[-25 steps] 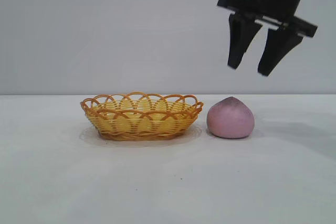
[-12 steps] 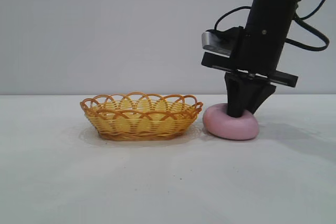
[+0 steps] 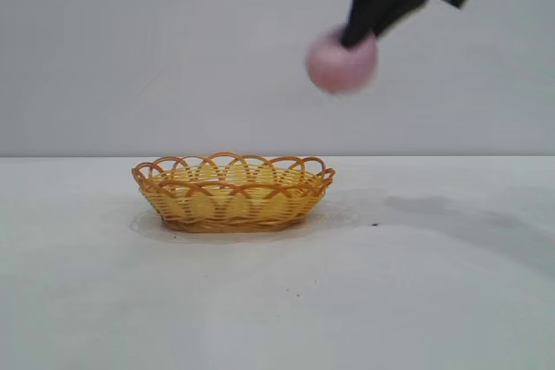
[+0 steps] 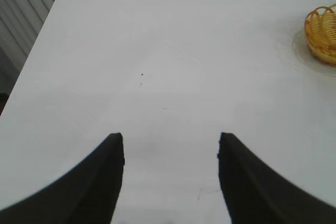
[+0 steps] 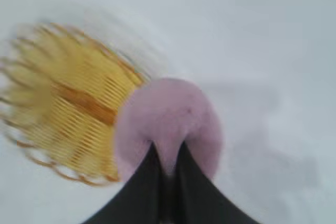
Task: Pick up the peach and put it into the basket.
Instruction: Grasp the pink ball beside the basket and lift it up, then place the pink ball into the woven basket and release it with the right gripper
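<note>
Right gripper is being cropped by the exterior frame, jaws pinched into the peach. Basket is being blurred in the right wrist view. Left gripper, jaws apart and holding nothing, is being shown only by its wrist view.

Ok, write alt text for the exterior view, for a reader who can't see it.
The right tool, shut on a pink peach, holds it in the air above and to the right of an empty wicker basket. The basket sits on a white table against a plain grey wall.
</note>
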You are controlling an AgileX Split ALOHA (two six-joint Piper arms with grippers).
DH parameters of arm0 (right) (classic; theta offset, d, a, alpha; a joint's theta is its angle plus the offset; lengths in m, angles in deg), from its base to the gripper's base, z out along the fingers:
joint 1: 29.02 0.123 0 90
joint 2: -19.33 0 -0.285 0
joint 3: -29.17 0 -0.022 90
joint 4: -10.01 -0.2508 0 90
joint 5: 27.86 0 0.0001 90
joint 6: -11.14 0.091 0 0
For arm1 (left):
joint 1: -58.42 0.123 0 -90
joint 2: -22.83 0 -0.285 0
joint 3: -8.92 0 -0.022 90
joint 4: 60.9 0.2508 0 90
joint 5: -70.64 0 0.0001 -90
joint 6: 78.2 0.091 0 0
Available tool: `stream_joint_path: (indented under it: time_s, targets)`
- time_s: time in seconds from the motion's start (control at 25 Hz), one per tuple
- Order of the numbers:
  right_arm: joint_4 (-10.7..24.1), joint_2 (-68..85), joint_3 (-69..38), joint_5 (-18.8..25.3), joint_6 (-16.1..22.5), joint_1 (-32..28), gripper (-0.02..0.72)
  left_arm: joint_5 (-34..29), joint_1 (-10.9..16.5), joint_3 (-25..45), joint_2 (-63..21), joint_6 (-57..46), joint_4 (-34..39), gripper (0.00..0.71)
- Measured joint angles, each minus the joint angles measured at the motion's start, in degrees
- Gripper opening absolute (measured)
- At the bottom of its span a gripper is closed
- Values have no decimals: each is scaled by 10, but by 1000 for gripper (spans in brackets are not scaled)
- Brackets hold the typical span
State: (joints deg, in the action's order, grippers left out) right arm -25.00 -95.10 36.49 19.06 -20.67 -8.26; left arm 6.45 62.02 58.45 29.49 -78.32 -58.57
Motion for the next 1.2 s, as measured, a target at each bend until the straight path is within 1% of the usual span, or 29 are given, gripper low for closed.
stream_joint_path:
  time_s: [0.08, 0.16, 0.4, 0.52, 0.76, 0.8, 0.88, 0.92, 0.96, 1.08, 1.12, 1.2]
  targets:
    - [-16, -14, 0, -8, -15, 17, 0, 0, 0, 0, 0, 0, 0, 356]
    - [-22, -30, 0, -23, -22, 38, 0, 0, 0, 0, 0, 0, 0, 356]
    - [-30, -92, 0, -81, -24, 103, 0, 0, 0, 0, 0, 0, 0, 356]
    - [-31, -125, 0, -102, -25, 111, 0, 0, 0, 0, 0, 0, 0, 356]
    - [-30, -141, 0, -107, -25, 111, 0, 0, 0, 0, 0, 0, 0, 356]
    - [-30, -141, 0, -109, -25, 111, 62, 0, 0, 0, 0, 0, 0, 356]
    - [-29, -141, 0, -109, -25, 111, 62, 0, 0, 0, 0, 0, 0, 356]
    - [-28, -141, 0, -109, -25, 111, 132, 0, 0, 0, 0, 0, 0, 356]
    - [-28, -141, 0, -109, -25, 111, 182, 0, 0, 0, 0, 0, 0, 356]
    - [-24, -141, 0, -108, -25, 111, 319, 0, 0, 0, 0, 0, 0, 356]
    - [-21, -141, 0, -108, -25, 111, 351, 0, 0, 0, 0, 0, 0, 356]
    - [-18, -140, 0, -105, -25, 111, 347, 0, 0, 0, 0, 0, 0, 356]
